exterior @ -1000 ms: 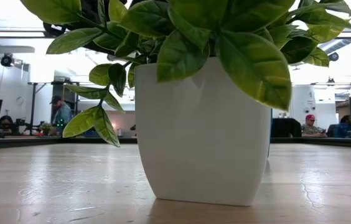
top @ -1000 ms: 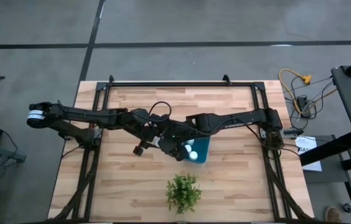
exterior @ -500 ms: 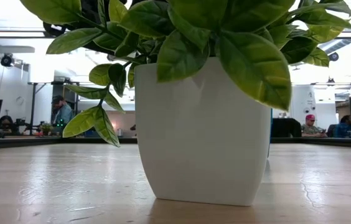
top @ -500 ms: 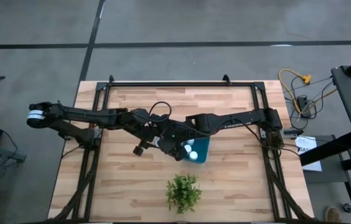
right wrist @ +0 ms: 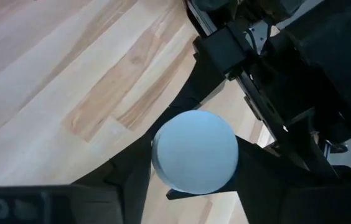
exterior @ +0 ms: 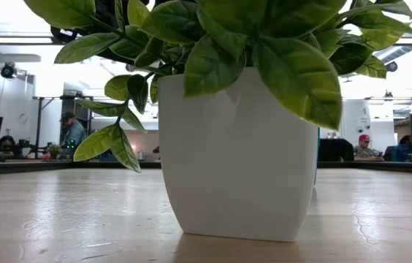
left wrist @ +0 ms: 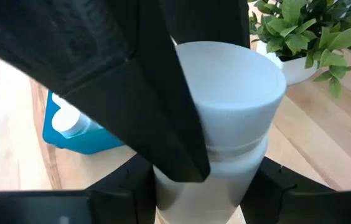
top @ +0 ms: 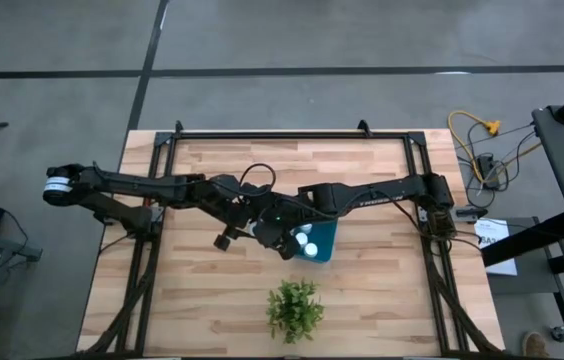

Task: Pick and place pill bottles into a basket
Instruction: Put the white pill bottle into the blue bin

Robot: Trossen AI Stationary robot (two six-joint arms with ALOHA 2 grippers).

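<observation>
A light wooden table (top: 212, 300) stands on a grey floor; seen level across the top, an office room with people at desks lies far behind it. From the left, the left arm reaches across to the middle of the table, and the left gripper (left wrist: 210, 186) is clamped on a white pill bottle (left wrist: 228, 124), which stands upright between its dark fingers (left wrist: 163, 143) with the cap up. Just beside it, the right gripper (right wrist: 194, 152) has a bottle between its own fingers, seen end-on as a pale round cap (right wrist: 194, 151); whether those jaws press on it or stand slightly clear cannot be told, nor whether this is the same bottle. Both grippers meet at the left edge of the teal basket (top: 324, 240), near the table's centre, and at least two white bottles (top: 307, 243) lie inside it. Near the front edge stands a green plant (top: 295, 308) in a white pot (exterior: 239, 161), apart from the basket. The right arm stretches away to the right side of the table.
</observation>
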